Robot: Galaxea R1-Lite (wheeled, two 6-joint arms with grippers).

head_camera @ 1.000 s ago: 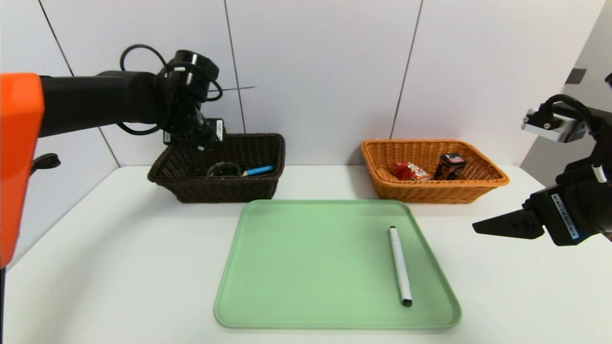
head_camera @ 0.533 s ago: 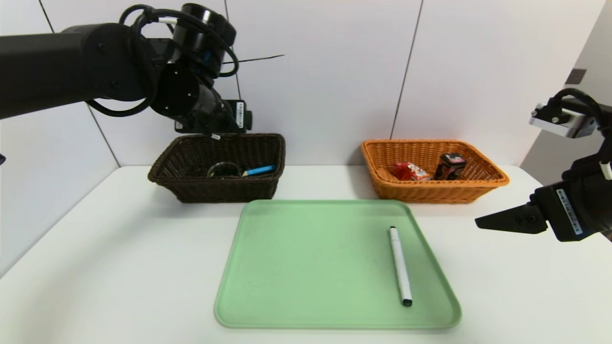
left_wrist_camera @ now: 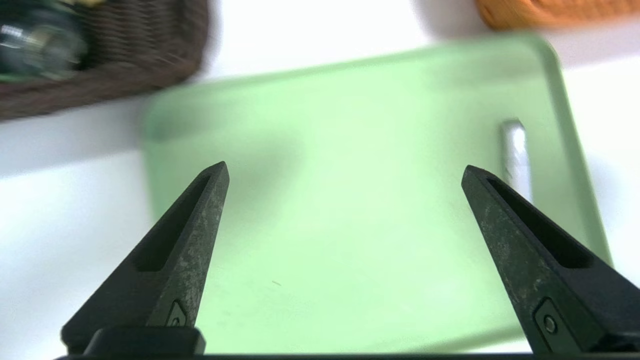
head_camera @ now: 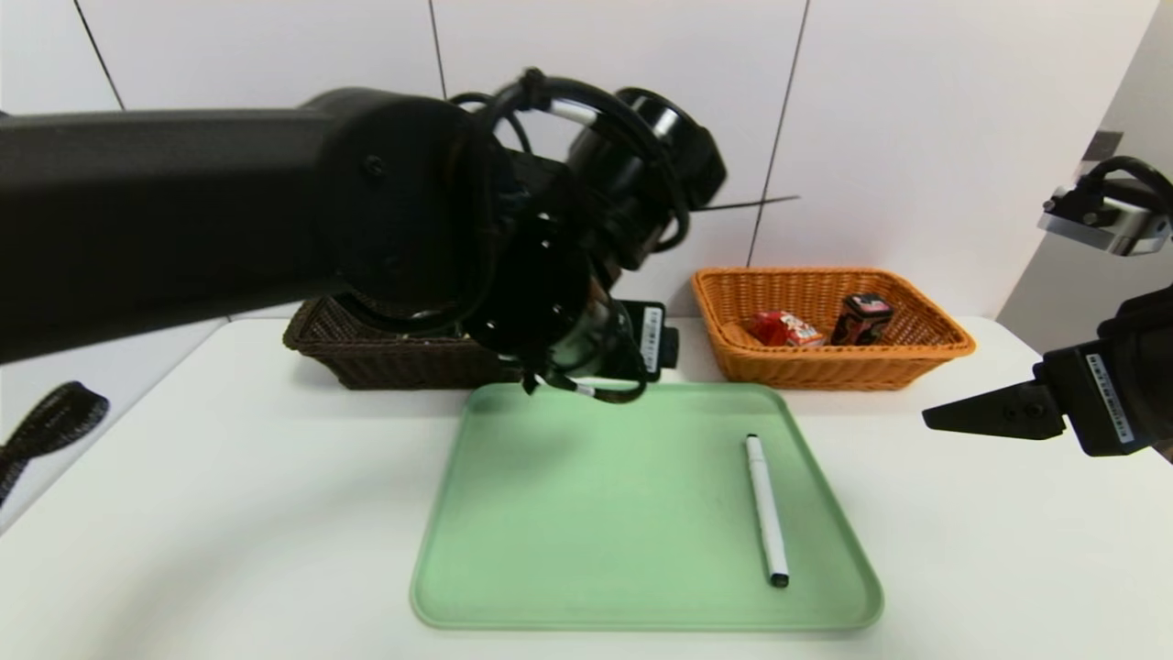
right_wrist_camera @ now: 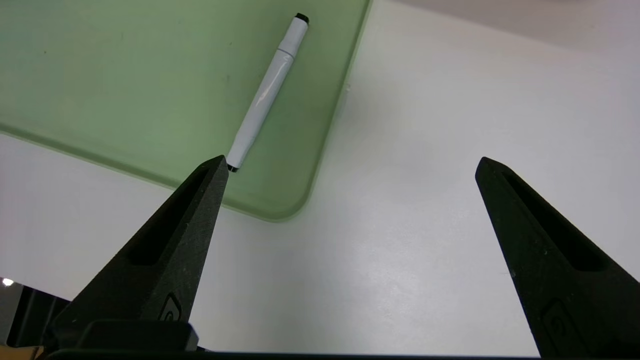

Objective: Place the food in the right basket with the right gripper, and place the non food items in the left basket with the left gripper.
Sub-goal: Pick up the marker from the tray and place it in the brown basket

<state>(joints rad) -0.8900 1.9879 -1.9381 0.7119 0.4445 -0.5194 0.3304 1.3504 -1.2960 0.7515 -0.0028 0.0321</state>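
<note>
Left gripper [left_wrist_camera: 344, 167]: jaws wide apart, nothing between them, poised above the far half of the tray. White marker [head_camera: 767, 509]: lying flat inside the tray along its right side, to the right of the left gripper and nearer the robot. Its long axis runs mainly near to far, the near end turned slightly rightward. A grasp would probably require travel right and back toward the robot, with the jaws closing across the slim barrel. The right gripper [right_wrist_camera: 352, 159], open and idle beyond the tray's right edge, appears the nearer of the two; as a non-food item, however, the marker falls to the left.

Appearance of marker: straight, slender, glossy white, with a black tip at each end and a fine seam toward the far end. It may roll if brushed by one finger.

Green tray [head_camera: 605, 614]: shallow, with a low rim. Beyond it, dark basket [head_camera: 394, 367], the intended destination, partly hidden by the left arm; orange basket [head_camera: 825, 371], at right, holding a red packet [head_camera: 783, 328] and a dark box [head_camera: 861, 319].
</note>
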